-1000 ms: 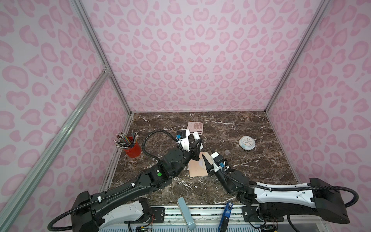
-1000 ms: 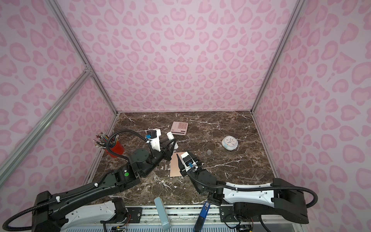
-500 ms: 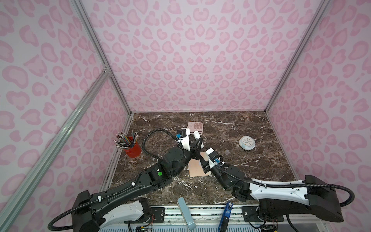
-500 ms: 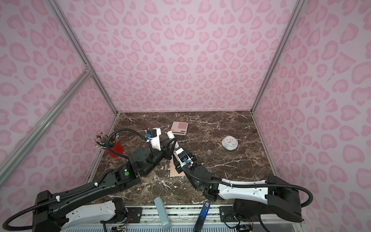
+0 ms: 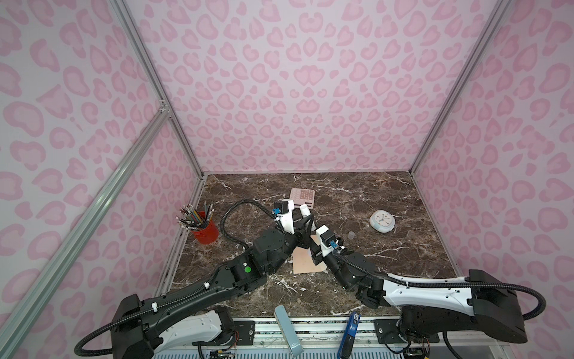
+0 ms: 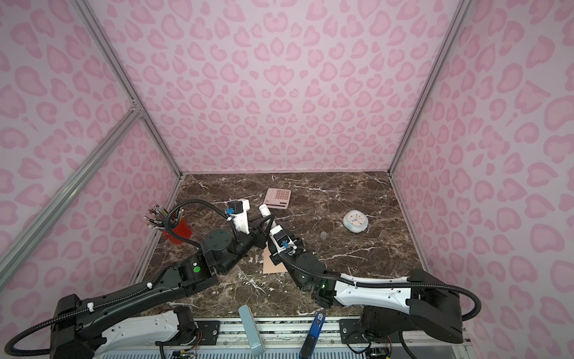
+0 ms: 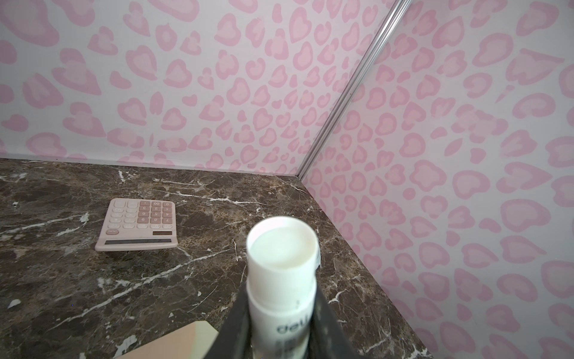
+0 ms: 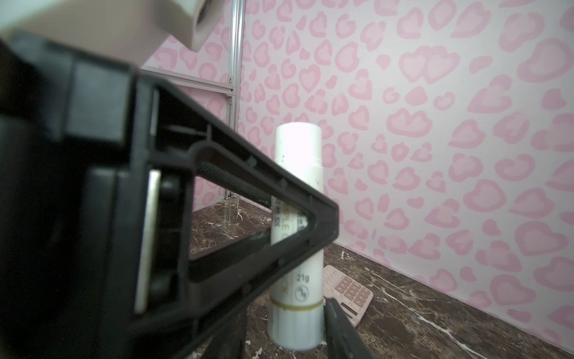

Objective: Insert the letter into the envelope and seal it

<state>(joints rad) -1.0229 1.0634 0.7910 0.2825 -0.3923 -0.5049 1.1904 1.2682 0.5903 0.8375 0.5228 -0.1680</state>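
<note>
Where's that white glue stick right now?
In both top views the glue stick is near the middle of the table, held by the left gripper, in front of the pink calculator; the envelope lies nearer the front edge.

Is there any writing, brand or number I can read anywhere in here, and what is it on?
"del": on the white tube, left wrist view; the end of the word is hidden.
"21g": same tube, right wrist view; other print there is blurred.
"00" and "0": keys on the pink calculator; other keys too small.
On the clock: numerals too small to read.
</note>
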